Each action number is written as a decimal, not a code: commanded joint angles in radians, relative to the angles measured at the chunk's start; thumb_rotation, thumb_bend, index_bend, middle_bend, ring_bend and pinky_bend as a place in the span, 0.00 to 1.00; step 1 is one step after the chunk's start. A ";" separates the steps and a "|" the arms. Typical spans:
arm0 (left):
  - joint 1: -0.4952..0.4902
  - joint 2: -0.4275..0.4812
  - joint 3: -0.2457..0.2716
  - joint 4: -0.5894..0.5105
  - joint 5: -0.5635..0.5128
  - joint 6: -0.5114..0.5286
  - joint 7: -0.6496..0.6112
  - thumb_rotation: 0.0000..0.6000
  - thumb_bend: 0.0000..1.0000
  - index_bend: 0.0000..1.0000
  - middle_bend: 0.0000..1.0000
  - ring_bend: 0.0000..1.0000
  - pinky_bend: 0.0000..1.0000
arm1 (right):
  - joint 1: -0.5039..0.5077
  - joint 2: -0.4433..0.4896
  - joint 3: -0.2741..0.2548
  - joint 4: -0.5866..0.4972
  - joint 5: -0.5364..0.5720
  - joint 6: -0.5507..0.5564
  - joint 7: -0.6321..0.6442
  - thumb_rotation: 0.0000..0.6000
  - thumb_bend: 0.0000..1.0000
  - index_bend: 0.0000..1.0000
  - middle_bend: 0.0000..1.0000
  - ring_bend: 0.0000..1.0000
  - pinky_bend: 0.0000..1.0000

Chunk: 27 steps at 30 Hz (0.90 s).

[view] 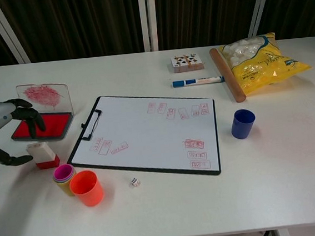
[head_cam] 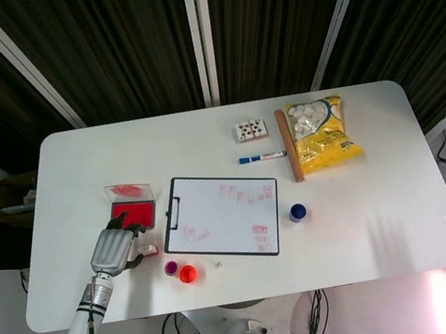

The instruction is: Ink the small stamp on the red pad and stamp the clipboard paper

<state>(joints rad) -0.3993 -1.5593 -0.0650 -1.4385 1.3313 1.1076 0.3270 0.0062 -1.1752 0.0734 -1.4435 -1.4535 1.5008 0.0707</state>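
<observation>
Stamp [view: 43, 155] beside left hand [view: 5, 131] — clearer from chest.

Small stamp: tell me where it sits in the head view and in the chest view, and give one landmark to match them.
Head view: the small stamp lies lower left, just right of the left hand.
Chest view: the small stamp stands at far left, below the red pad.
Shared landmark: the clipboard, just right of the stamp in both.
</observation>
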 commanded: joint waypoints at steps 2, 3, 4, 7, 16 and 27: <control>-0.003 0.000 -0.001 0.004 -0.001 0.003 -0.011 1.00 0.23 0.37 0.44 0.10 0.20 | 0.002 0.000 -0.001 -0.002 -0.003 -0.001 -0.002 1.00 0.24 0.00 0.00 0.00 0.00; -0.004 0.002 0.000 0.003 -0.001 0.001 -0.015 1.00 0.23 0.37 0.44 0.10 0.20 | 0.002 0.000 -0.001 -0.003 -0.004 -0.001 -0.003 1.00 0.24 0.00 0.00 0.00 0.00; -0.005 0.003 0.001 0.002 0.000 0.001 -0.017 1.00 0.23 0.37 0.44 0.10 0.20 | 0.002 0.000 -0.001 -0.004 -0.005 -0.001 -0.004 1.00 0.24 0.00 0.00 0.00 0.00; -0.006 0.001 0.004 0.005 0.007 0.007 -0.022 1.00 0.23 0.37 0.44 0.10 0.20 | 0.003 0.001 -0.001 -0.006 -0.004 -0.003 -0.007 1.00 0.24 0.00 0.00 0.00 0.00; -0.015 -0.015 0.008 0.023 0.017 0.012 -0.031 1.00 0.24 0.40 0.44 0.10 0.20 | 0.002 0.002 -0.001 -0.004 -0.001 -0.003 -0.005 1.00 0.24 0.00 0.00 0.00 0.00; -0.025 -0.032 0.029 0.028 0.061 0.033 0.017 1.00 0.26 0.45 0.46 0.11 0.20 | 0.003 -0.002 -0.003 0.003 0.000 -0.009 0.001 1.00 0.24 0.00 0.00 0.00 0.00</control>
<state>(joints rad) -0.4225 -1.5887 -0.0371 -1.4113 1.3940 1.1433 0.3399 0.0088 -1.1763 0.0702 -1.4410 -1.4534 1.4917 0.0712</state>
